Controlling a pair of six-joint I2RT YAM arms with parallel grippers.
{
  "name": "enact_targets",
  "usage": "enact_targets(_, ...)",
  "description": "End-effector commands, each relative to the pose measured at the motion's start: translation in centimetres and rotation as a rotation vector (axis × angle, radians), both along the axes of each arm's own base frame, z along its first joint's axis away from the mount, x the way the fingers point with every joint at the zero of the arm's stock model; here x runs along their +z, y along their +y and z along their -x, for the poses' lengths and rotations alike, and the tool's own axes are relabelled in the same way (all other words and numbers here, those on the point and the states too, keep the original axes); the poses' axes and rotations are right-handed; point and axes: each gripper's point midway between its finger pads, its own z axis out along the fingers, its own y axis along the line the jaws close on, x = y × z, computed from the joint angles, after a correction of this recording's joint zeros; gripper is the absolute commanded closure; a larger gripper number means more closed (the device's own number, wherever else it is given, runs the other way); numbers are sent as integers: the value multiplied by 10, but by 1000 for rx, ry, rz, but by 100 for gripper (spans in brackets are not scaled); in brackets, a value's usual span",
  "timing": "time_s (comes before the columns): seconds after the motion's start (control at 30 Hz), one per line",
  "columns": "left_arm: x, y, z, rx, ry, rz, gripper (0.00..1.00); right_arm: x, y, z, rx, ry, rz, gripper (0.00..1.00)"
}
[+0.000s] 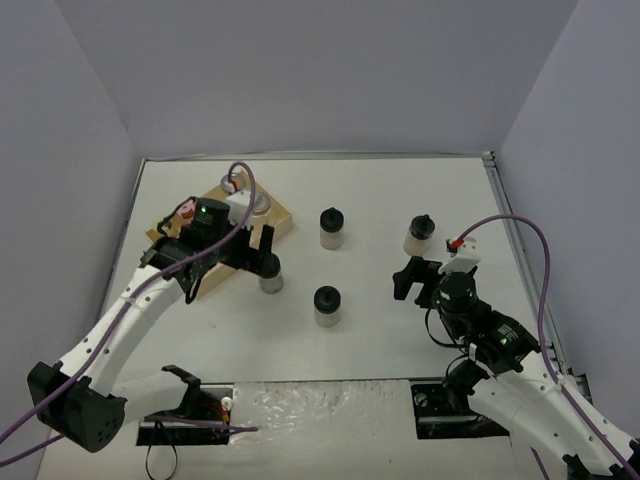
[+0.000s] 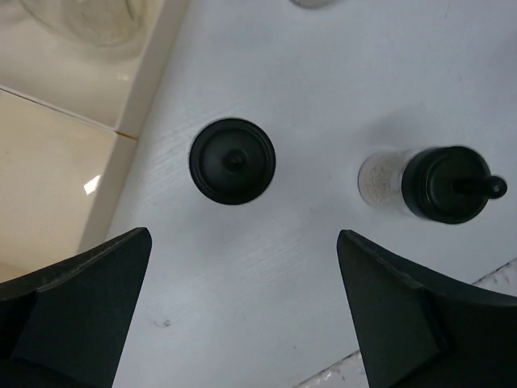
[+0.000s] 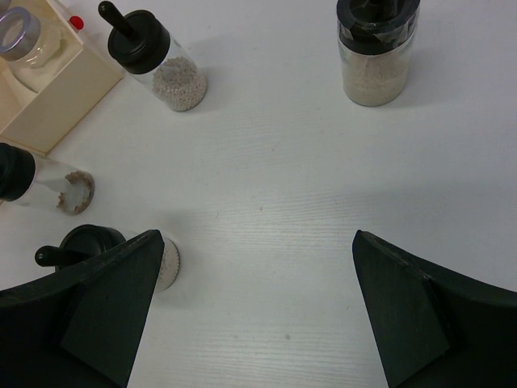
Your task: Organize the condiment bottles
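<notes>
Four black-capped clear jars stand on the white table [image 1: 380, 190]. The left gripper [image 2: 242, 242] has its jaws spread wide. One black-capped jar [image 2: 232, 161] sits just ahead between them, untouched, beside the pale wooden tray [image 2: 149, 73]. The right gripper [image 3: 258, 238] is spread too, holding nothing. Another black-capped jar [image 3: 376, 56] stands well ahead of it.

No readable text, label, brand, number or sign appears anywhere.
</notes>
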Motion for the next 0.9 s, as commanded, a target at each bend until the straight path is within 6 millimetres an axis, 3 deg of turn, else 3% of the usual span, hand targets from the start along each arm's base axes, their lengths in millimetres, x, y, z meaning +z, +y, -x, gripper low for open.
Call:
enact_targets(0.0, 4, -15, -9, 77, -118, 58, 3, 14, 7, -5, 8, -57, -48, 0)
enact_targets(0.17, -25, -18, -21, 120, -105, 33, 3, 16, 6, -4, 9, -64, -57, 0)
enact_targets(0.47, -42, -32, -50, 150, -92, 26, 3, 16, 8, -2, 14, -67, -66, 0)
enact_targets(0.8, -59, -37, -59, 177, -56, 0, 16, 16, 8, -1, 11, -70, -69, 0)
enact_targets(0.87, -60, -34, -60, 189, -58, -9, 25, 16, 7, -2, 9, -71, -69, 0)
